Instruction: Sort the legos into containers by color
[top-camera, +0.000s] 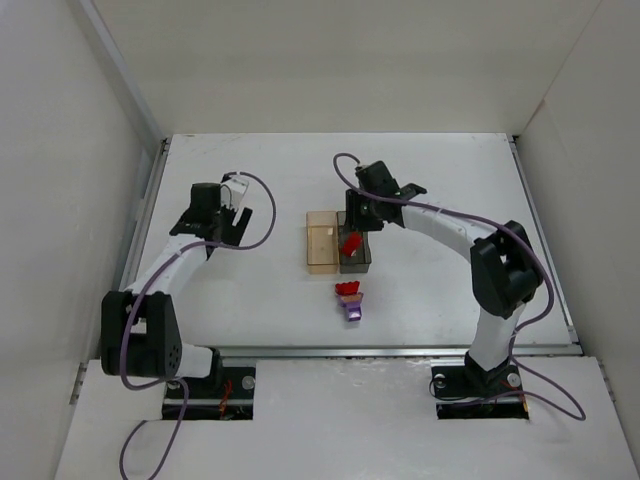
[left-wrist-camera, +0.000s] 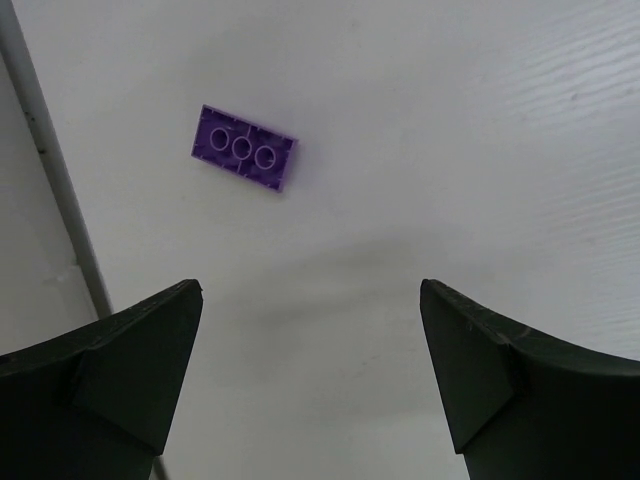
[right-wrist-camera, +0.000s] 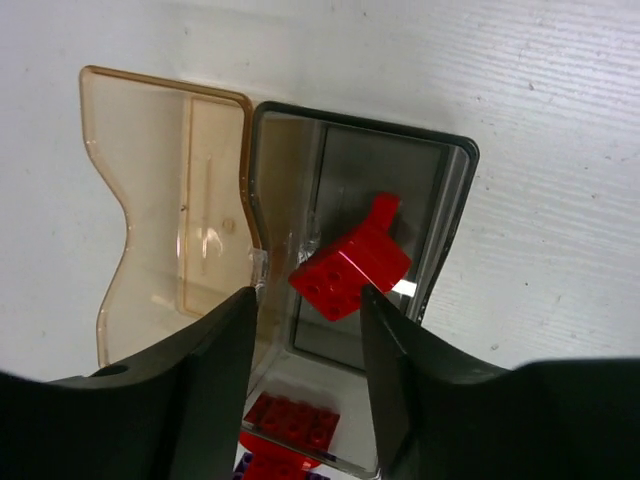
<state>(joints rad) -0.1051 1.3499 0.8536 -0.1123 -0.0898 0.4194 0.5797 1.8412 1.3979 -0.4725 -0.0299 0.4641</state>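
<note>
My right gripper hangs over the dark grey container. Its jaws are open, and a red lego sits tilted just past the fingertips, inside the grey container's mouth and free of the left finger. The translucent tan container stands against the grey one's left side, and I see nothing in it. My left gripper is open wide above bare table, with a purple lego lying flat ahead of it and to the left.
A red lego and a purple lego lie together on the table just in front of the containers. A white wall and its rail run close on the left of the purple lego by my left gripper.
</note>
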